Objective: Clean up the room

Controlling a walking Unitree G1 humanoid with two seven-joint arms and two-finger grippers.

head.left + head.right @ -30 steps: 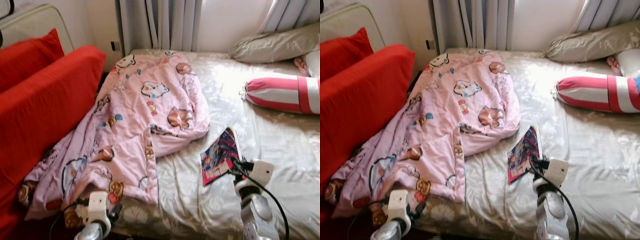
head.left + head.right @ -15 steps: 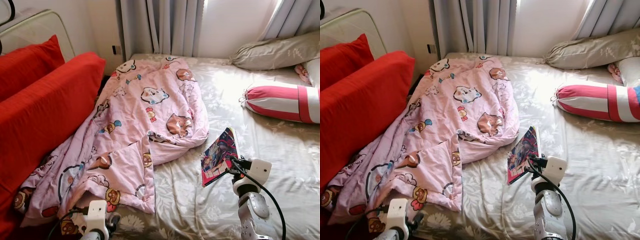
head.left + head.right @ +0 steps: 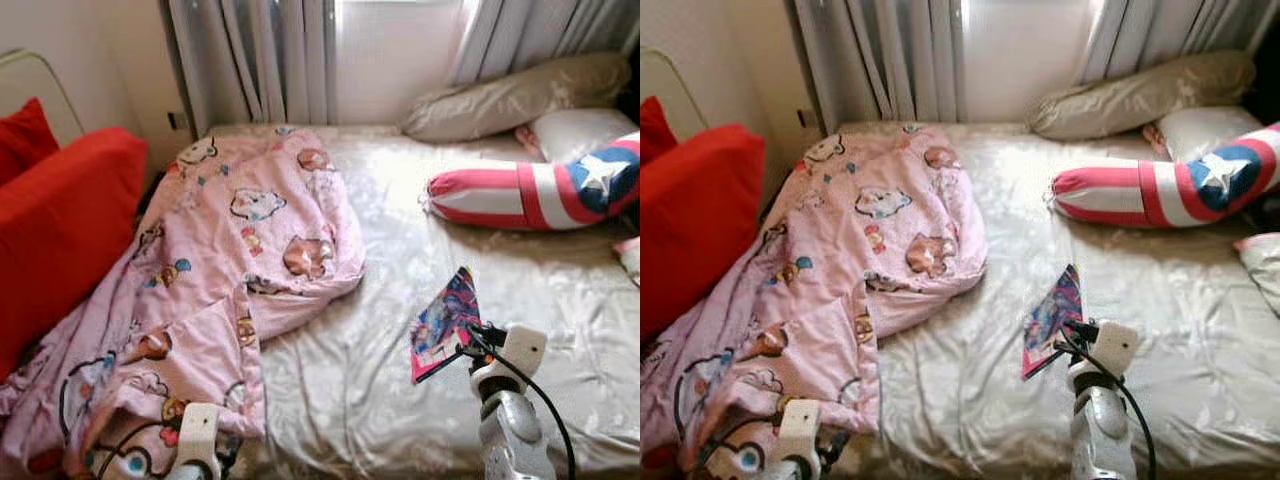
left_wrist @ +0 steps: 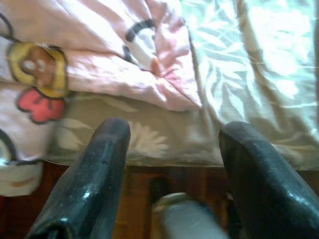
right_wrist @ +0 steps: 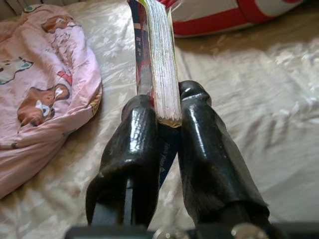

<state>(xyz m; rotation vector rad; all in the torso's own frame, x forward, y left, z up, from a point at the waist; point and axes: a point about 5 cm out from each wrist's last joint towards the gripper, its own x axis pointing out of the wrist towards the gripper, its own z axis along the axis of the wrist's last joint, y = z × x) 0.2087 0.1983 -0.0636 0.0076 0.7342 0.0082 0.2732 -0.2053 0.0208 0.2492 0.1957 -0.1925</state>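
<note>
right gripper lifts a colourful thin paperback book above the bed.

in the lower right of the frame its jaws clamp the book's edge over the pale floral satin bedsheet. the left gripper, jaws wide, hangs at the lower left by the pink cartoon-print quilt; a red, white and blue bolster pillow lies upper right.

A thin book with a bright pink, blue and red cover stands on edge, tilted, its lower edge pinched between the fingers of the right end effector, above the bed.
</note>
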